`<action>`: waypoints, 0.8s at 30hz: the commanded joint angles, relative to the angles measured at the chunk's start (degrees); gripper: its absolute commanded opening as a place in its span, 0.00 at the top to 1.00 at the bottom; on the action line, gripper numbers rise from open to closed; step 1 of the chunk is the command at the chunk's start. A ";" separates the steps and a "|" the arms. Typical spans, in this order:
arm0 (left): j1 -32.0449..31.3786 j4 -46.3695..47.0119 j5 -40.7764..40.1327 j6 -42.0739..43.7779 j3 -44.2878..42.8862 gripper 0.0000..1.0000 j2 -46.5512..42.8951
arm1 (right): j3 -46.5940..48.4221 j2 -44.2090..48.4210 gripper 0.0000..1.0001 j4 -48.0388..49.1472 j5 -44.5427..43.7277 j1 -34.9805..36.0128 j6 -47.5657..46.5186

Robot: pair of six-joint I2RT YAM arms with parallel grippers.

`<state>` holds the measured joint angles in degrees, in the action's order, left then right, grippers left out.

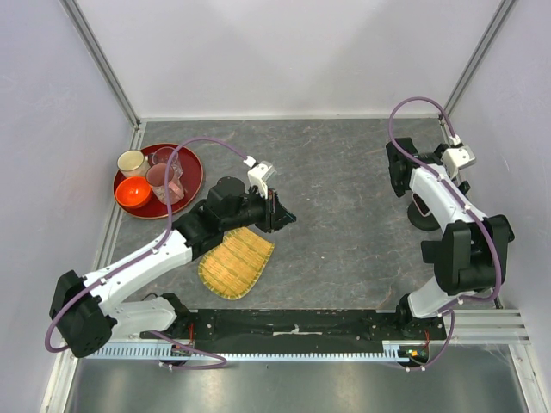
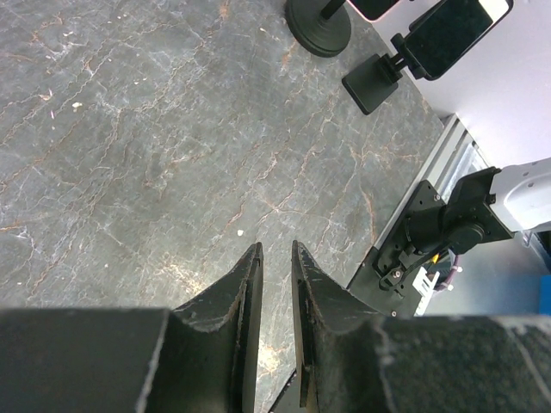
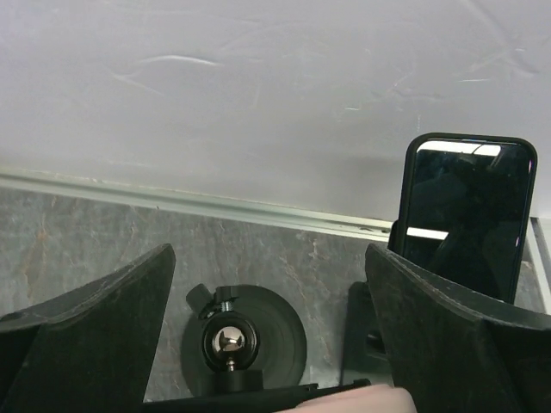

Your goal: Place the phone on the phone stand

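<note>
The phone [image 3: 372,402] shows only as a pale pink rim at the bottom of the right wrist view, lying across the clamp of the phone stand [image 3: 258,331]. The stand's disc base and ball joint sit below it. My right gripper [image 3: 269,251] is open wide, one finger on each side of the phone and touching nothing. From above, the right gripper [image 1: 401,168] hangs over the stand base [image 1: 424,221]. The left wrist view catches the stand [image 2: 318,30] and a corner of the phone [image 2: 376,7] far off. My left gripper [image 2: 275,254] is empty, its jaws narrowly apart, above bare table.
An all-black phone [image 3: 465,215] stands on a flat angular stand [image 2: 374,82] just right of the task's stand. A red tray [image 1: 191,185] with cups and an orange bowl sits at the far left. A woven mat [image 1: 237,262] lies under the left arm.
</note>
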<state>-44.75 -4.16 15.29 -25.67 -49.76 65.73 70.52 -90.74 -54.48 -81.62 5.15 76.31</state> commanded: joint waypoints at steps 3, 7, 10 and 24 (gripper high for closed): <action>-0.34 2.85 0.01 -2.10 0.80 0.74 -2.28 | 2.16 4.69 0.02 -0.98 4.71 0.65 -6.52; -0.42 2.93 0.35 -2.28 1.42 0.74 -3.59 | 2.52 8.02 0.02 1.47 7.26 2.41 -12.49; -0.34 2.85 -0.34 -2.28 2.38 0.74 -5.26 | 2.86 9.09 0.02 4.99 9.99 3.90 -20.84; -0.42 -2.07 -2.54 0.00 2.30 0.65 -11.59 | 5.86 22.26 0.02 13.41 17.72 6.37 -49.23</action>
<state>-44.86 -4.47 14.46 -26.15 -46.48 56.58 73.73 -74.78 -47.75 -67.79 11.16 39.64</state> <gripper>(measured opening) 0.330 0.982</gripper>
